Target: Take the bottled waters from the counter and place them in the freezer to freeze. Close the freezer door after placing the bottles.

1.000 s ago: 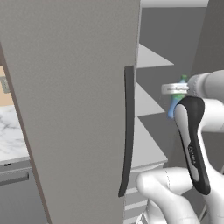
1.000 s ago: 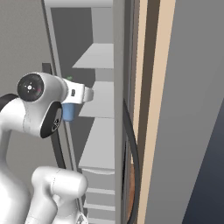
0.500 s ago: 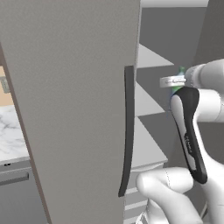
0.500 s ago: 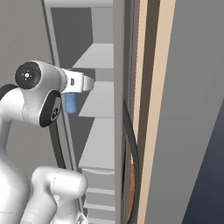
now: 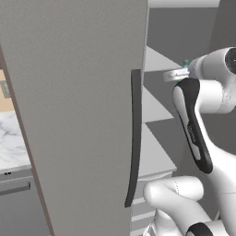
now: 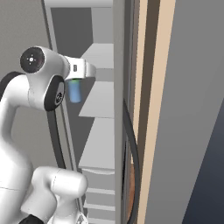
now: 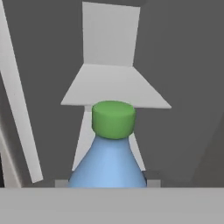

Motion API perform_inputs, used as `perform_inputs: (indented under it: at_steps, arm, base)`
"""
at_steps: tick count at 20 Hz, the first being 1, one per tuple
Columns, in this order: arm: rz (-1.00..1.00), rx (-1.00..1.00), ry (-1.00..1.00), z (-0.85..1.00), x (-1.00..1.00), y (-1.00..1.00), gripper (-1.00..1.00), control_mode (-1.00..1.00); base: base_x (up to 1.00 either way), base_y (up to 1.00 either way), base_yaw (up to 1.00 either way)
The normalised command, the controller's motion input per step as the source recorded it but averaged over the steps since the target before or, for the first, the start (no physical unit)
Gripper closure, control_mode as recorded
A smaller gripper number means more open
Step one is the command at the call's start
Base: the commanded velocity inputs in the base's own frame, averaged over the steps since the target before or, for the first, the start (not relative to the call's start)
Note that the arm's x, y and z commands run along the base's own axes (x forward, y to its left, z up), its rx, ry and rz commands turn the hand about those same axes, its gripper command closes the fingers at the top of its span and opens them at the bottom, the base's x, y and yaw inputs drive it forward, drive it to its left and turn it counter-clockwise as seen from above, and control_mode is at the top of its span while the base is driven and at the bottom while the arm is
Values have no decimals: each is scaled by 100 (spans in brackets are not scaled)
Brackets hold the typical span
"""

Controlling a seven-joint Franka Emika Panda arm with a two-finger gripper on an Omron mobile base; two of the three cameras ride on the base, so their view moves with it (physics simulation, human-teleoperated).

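Observation:
My gripper [image 6: 83, 70] is shut on a translucent blue bottled water [image 6: 75, 91] with a green cap [image 7: 113, 119], holding it inside the open freezer [image 6: 72, 26]. The bottle [image 7: 109, 162] hangs in the air in front of the white shelves [image 7: 113, 89], above the shelf [image 6: 100, 100] at mid height and not touching it. From the left base, the gripper [image 5: 177, 73] shows at upper right with a bit of the green cap [image 5: 186, 62] behind it. The grey freezer door [image 5: 73, 115] stands swung open on the left, its long dark handle [image 5: 133, 138] along the edge.
A strip of the white marble counter [image 5: 9, 143] shows at the far left behind the open door. My own white arm [image 5: 193, 124] fills the space in front of the lower shelves [image 5: 154, 156]. A tan wall panel [image 6: 157, 109] borders the freezer on the right.
The arm has lifted the bottle higher and carried it further into the freezer. The gripper has stayed shut on it, and the door has not moved.

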Motion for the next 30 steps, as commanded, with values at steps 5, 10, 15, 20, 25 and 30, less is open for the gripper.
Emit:
perform_inputs:
  at_steps: [5,10,15,20,25,30]
  arm:
    - [6,0,-6,2,31,0,100,-100]
    - [8,0,-18,2,28,0,100,-100]
    - [10,0,-22,9,20,0,100,-100]
    - [9,0,-20,20,4,-1,100,-100]
    - [6,-3,-15,26,2,0,100,-100]
    - [1,-6,-9,14,3,0,100,-100]
  base:
    - [0,0,0]
    - [0,0,0]
    - [0,0,0]
    - [0,0,0]
    - [0,0,0]
    - [0,0,0]
